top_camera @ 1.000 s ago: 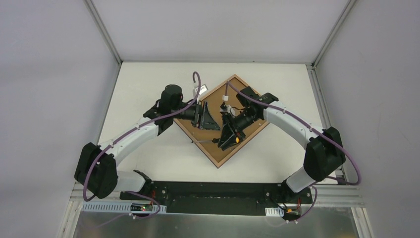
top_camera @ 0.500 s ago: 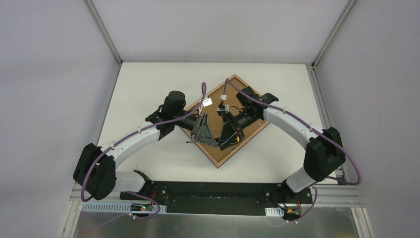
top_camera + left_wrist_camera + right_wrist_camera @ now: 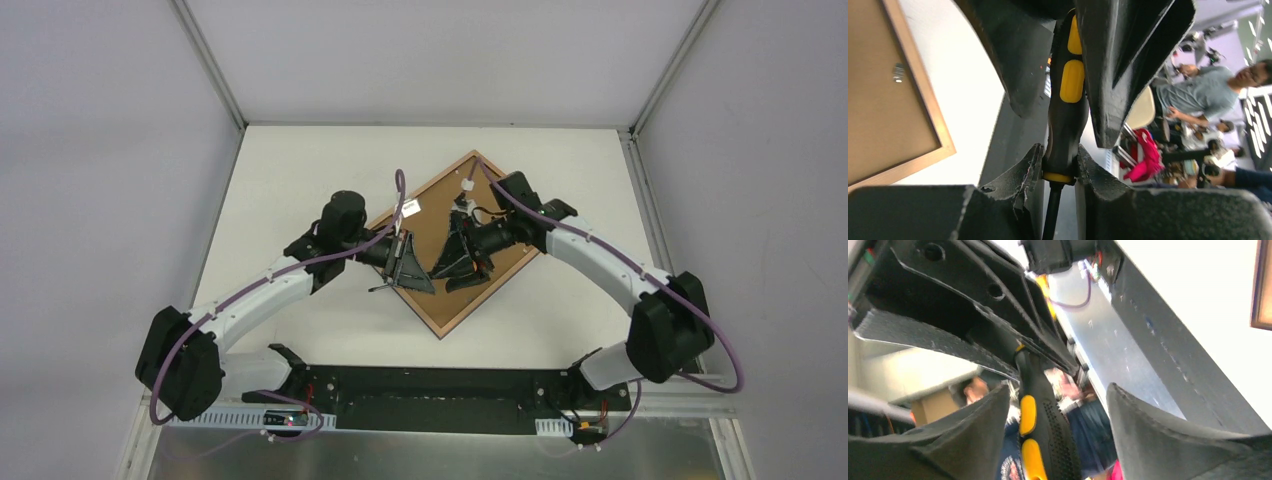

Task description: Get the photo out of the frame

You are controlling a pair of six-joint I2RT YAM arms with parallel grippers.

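Under left pincer [image 3: 1058, 155] (screwdriver [image 3: 1068, 100] in grip), frame [image 3: 929, 100]

PARTS COUNT

One frame [image 3: 921, 80]; one backing board [image 3: 437, 205], seated in the frame; one screwdriver [image 3: 1068, 110], black with yellow inserts; one metal fitting [image 3: 898, 72] on the board, as far as the left wrist view shows; two arms, left arm [image 3: 260, 295] and right arm [image 3: 600, 255]; two grippers, left gripper [image 3: 1060, 170] and right gripper [image 3: 1057, 390]; one table [image 3: 300, 170].
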